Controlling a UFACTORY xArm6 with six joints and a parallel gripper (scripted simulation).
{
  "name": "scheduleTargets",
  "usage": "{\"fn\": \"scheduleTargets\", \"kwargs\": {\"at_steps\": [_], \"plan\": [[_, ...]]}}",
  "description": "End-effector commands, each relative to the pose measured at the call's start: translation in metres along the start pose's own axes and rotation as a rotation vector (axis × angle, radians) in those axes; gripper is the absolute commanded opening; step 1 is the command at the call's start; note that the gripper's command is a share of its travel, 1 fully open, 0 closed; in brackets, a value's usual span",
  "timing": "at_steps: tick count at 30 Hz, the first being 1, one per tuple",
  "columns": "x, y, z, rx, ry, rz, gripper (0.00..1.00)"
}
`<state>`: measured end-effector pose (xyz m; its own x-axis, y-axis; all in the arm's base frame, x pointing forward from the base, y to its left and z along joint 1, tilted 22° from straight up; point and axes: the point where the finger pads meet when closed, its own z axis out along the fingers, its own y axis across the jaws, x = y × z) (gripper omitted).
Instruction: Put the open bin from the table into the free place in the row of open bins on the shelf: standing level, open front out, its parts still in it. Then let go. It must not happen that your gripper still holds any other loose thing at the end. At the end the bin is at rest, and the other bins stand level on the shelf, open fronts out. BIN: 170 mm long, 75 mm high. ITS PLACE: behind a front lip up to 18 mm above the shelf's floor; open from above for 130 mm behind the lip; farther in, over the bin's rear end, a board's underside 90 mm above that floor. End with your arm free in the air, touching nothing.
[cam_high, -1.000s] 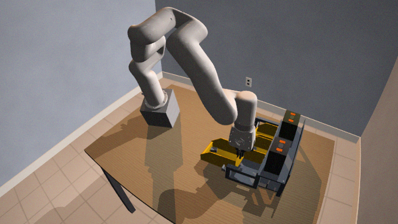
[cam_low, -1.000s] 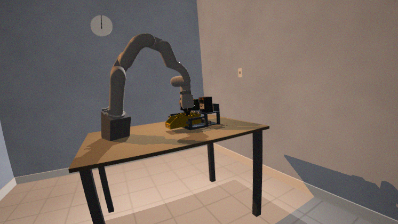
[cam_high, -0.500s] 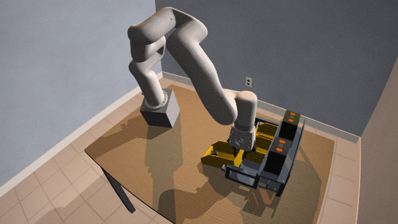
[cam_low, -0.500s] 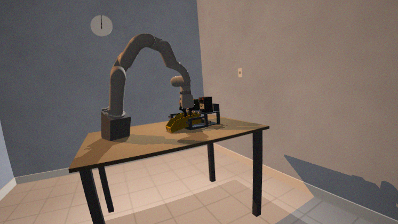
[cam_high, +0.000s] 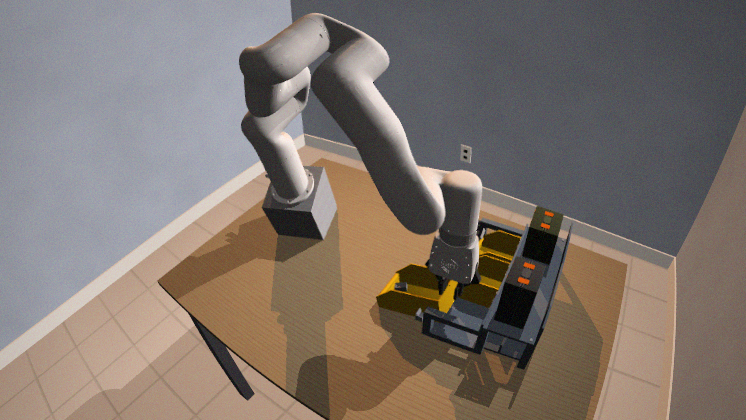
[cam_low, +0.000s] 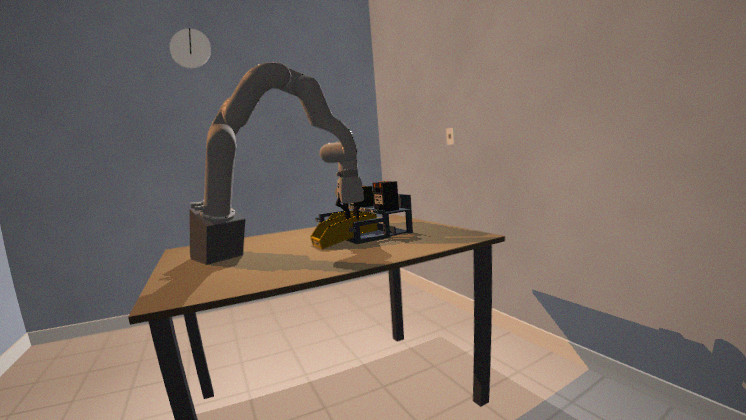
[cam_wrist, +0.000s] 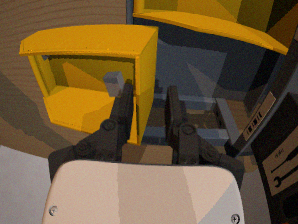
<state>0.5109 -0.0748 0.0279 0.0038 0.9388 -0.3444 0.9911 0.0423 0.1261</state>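
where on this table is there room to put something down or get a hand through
Widest room: the table between the arm's base and the yellow bin. Some more lies between the shelf and the table's edges. Crowded: around the shelf, where bins and the open end effector, astride the bin's wall, sit packed.

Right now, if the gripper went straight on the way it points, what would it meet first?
Likely the yellow open plastic bin: its back wall lies in line with the gap of the open black gripper, with one finger on its inner side and one on the outer. Depth is unclear.
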Motion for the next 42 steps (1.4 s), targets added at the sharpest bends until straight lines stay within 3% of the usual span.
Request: {"fn": "scheduleTargets", "kwargs": {"at_steps": [1,39,42], "plan": [[0.000,0.002,-0.001,-0.004,0.000,0.001,0.33],[0.000,0.002,-0.001,-0.004,0.000,0.001,0.33],[0.000,0.002,-0.019,-0.004,0.000,0.001,0.33]]}}
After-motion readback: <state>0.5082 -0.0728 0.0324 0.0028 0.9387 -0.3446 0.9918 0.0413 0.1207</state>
